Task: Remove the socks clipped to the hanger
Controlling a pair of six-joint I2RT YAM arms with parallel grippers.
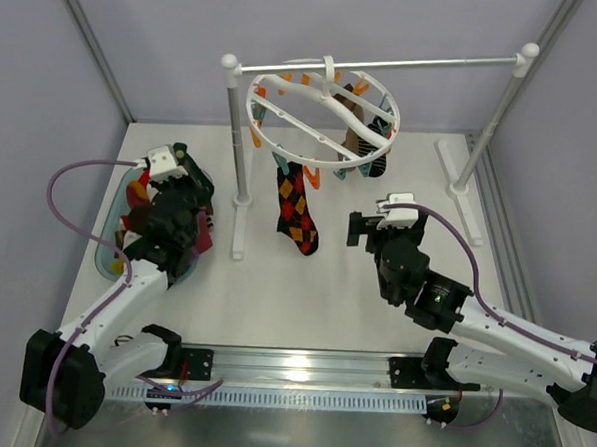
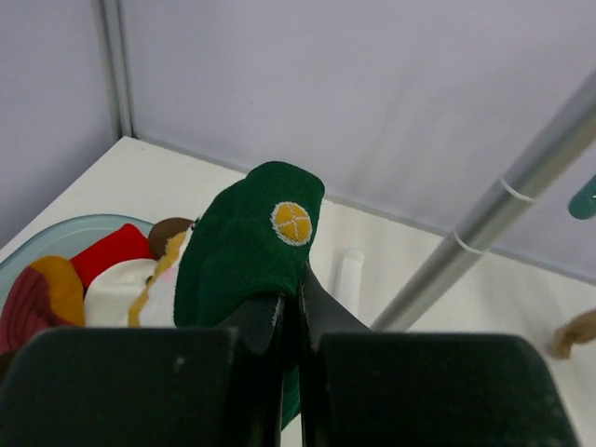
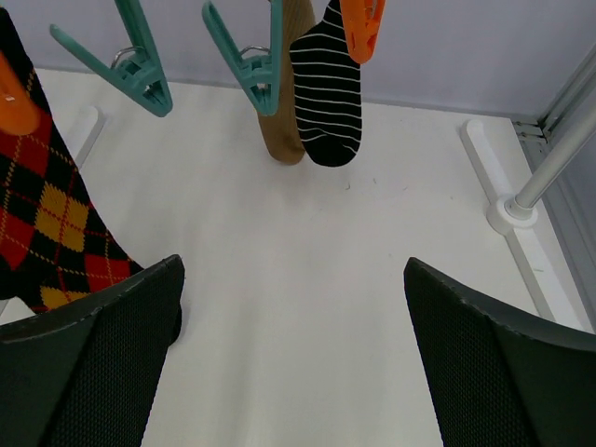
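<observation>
"Top external is showing the hanger (image 1: 253,103) hanging by its hook from the rack's metal bar (image 1: 407,62). Three socks are dangling under it: the diamond sock (image 1: 297,208) at the front, and the brown sock (image 1: 355,136) and the striped sock (image 1: 378,158) on the right. What are the wrist cameras adding?"

"Left wrist is giving what the overhead is hiding. The left hand (image 2: 291,303) is pinching a dark green sock (image 2: 247,242) with a round yellow emblem, its fingers pressed together on the cloth. Below and to the left, the blue tray (image 2: 37,247) is holding other socks in a heap."

"And how is that arm lying?"

"It is reaching forward along the left of the worktop (image 1: 325,285), with the hand hovering over the tray, well apart from the hanger."

"And the right wrist?"

"The right hand (image 3: 293,279) is standing wide apart, gripping nothing and hanging high over the worktop. Its camera is showing the teal clips (image 3: 140,70) dangling free and an orange clip (image 3: 361,23) biting the striped sock. From above, that hand is pointing to the back, near the diamond sock but apart from it."
</observation>
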